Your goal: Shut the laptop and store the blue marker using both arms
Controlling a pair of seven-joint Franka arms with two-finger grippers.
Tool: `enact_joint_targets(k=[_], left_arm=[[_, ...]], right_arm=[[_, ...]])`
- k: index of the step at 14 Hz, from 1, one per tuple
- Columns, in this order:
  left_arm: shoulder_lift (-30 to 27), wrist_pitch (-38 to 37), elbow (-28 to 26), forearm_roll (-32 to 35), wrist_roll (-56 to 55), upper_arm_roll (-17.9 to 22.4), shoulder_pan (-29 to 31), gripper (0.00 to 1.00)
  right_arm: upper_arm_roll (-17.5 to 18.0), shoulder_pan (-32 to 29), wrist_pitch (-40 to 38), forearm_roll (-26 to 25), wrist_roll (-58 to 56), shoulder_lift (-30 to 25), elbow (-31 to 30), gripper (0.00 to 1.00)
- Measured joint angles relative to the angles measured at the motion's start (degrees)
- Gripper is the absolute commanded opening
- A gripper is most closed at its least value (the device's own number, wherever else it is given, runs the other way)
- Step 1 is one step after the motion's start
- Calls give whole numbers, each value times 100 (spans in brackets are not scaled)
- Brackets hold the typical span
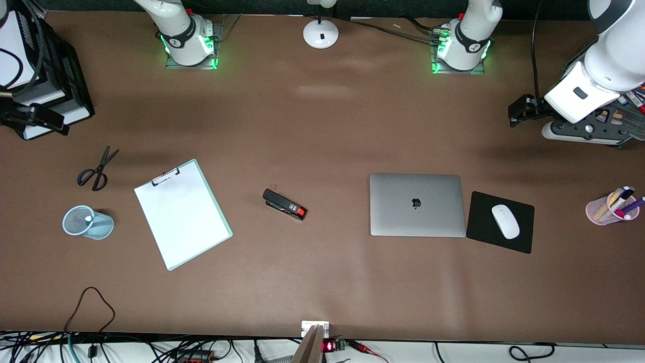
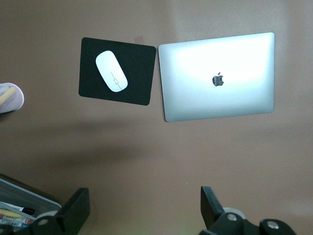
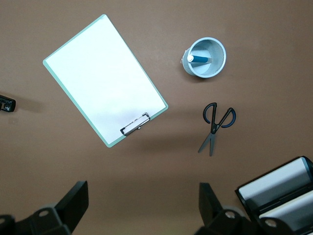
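Bench (image 1: 322, 126): brown surface, items listed from the right arm's end to the left arm's end.

- Right gripper (image 3: 142, 208): fingers spread wide, holding nothing, high over the bench at the right arm's end, beside the black file tray (image 1: 45, 96).
- Scissors (image 1: 97, 169): black handles, lying flat.
- Blue mesh cup (image 1: 88, 222): upright, nearer to the front camera than the scissors. The blue marker (image 3: 199, 59) stands inside it, white end up.
- Clipboard (image 1: 182, 213): pale green, white sheet clipped on, lying askew beside the cup.
- Stapler (image 1: 284, 204): black with a red tip, between the clipboard and the laptop, apart from both.
- Laptop (image 1: 416, 204): lid shut flat, apple logo facing up.
- Mouse pad (image 1: 519, 237): black, just beside the laptop, carrying a white mouse (image 1: 505, 221).
- Pink pen cup (image 1: 607, 209): holds several pens, at the left arm's end.
- Left gripper (image 2: 145, 208): fingers spread wide, empty, raised over bare bench near a tray of pens.
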Motion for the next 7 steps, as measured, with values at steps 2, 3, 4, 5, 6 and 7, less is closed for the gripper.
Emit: enact_joint_targets(k=[2, 3, 4, 5, 6, 7], left_arm=[[0, 0, 0, 0, 0, 0, 0, 100], [0, 0, 0, 0, 0, 0, 0, 100], [0, 0, 0, 0, 0, 0, 0, 100], [0, 0, 0, 0, 0, 0, 0, 100], [0, 0, 0, 0, 0, 0, 0, 100], [0, 0, 0, 0, 0, 0, 0, 100]], right_arm=[[0, 0, -57, 0, -6, -47, -26, 100], [0, 0, -110, 0, -14, -48, -26, 100], [0, 0, -138, 0, -19, -49, -26, 100], [0, 0, -147, 0, -21, -51, -25, 100], [0, 0, -149, 0, -21, -52, -25, 100], [0, 0, -149, 0, -21, -52, -25, 100]])
